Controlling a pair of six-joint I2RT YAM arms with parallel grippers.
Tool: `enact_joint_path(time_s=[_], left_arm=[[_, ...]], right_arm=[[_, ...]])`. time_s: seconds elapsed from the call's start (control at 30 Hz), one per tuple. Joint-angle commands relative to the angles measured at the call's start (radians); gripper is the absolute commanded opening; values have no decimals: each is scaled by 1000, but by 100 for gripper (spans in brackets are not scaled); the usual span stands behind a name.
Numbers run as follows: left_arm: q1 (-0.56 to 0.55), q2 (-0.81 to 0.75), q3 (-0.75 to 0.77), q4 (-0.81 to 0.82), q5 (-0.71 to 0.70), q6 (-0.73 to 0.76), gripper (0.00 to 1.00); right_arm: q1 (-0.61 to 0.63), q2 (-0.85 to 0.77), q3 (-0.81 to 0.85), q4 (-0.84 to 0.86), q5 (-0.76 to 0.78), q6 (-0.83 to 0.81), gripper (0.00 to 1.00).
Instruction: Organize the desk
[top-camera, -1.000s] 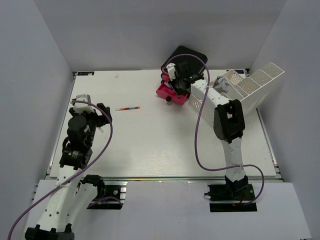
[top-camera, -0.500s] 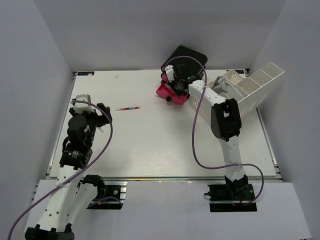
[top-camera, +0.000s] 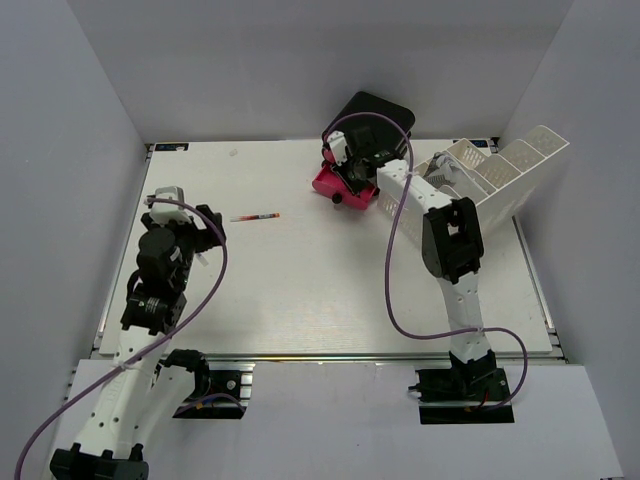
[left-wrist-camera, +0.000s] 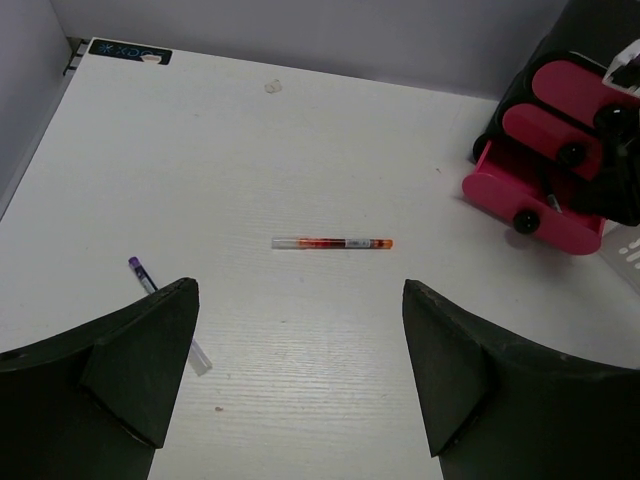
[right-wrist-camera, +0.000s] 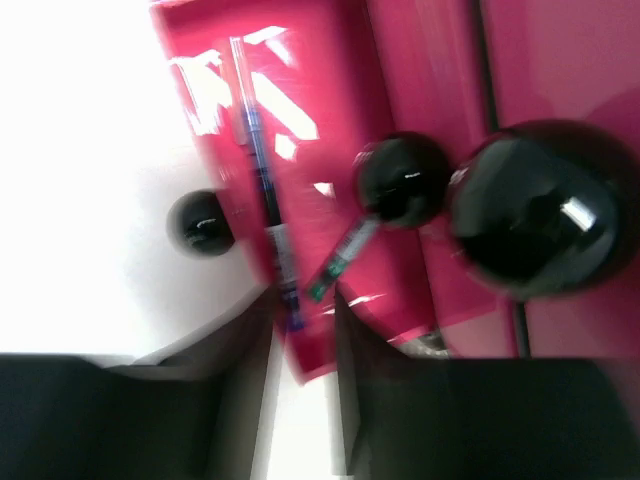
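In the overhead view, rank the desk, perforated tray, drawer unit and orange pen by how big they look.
Largest to smallest:
desk
perforated tray
drawer unit, partly hidden by the arm
orange pen

The table (top-camera: 300, 290) is matte white with a faint grain. One pen (left-wrist-camera: 332, 243) is clear with red and orange inside; a second pen (left-wrist-camera: 140, 270) has a purple cap. The drawer unit (left-wrist-camera: 545, 200) is hot pink in a black shell, its knobs (right-wrist-camera: 530, 210) glossy black. The tray (top-camera: 500, 180) is white, dotted with holes. The cables (top-camera: 395, 290) are purple.
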Motion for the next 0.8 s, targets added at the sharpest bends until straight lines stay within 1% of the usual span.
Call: enact_joint_path(time_s=[0.0,0.03,0.07,0.1,0.13,0.17,0.2,0.23,0.27,0.3,0.37,0.4,0.43,0.47,0.5,0.53,0.67,0.77], left_arm=[[-5,37,-12,24,31,2,91],[-5,55,-14,27,46,-12,88],[-5,73,-14,29,52,-18,86],[-5,119,-12,29,62,-23,81],[-5,145,-5,15,72,-32,65],[-5,190,8,9,79,-59,50],[4,207,5,9,73,-70,37],[5,221,2,10,63,-94,17],[5,236,6,3,30,-111,7],[5,277,14,-11,16,-127,0],[23,335,55,-65,5,-162,0],[23,406,95,-114,5,-190,2],[35,440,112,-134,11,-199,10],[55,470,127,-148,34,-213,27],[67,528,153,-172,42,-227,36],[78,555,166,-182,51,-231,51],[162,664,264,-246,88,-244,63],[202,730,336,-312,103,-244,66]], right_arm=[[2,-162,23,-65,-205,-17,22],[-1,-199,2,-81,-300,-30,12],[-8,-239,-70,-95,-412,-44,1],[-8,-331,-124,-100,-606,-70,0],[-10,-385,-191,-80,-693,-70,0],[-11,-485,-357,5,-835,-41,0],[-11,-529,-436,50,-881,-20,0],[-8,-572,-504,87,-907,-8,0],[-2,-641,-564,148,-922,-3,5],[-2,-672,-651,170,-921,-7,21],[-8,-754,-699,163,-900,-52,27],[-10,-778,-736,164,-893,-75,36],[-14,-804,-753,163,-893,-87,39],[-14,-851,-765,154,-884,-99,42],[-16,-870,-787,160,-887,-92,45],[-18,-906,-799,187,-893,-78,47],[-34,-965,-816,184,-922,-80,48],[-60,-991,-830,193,-958,-63,47]])
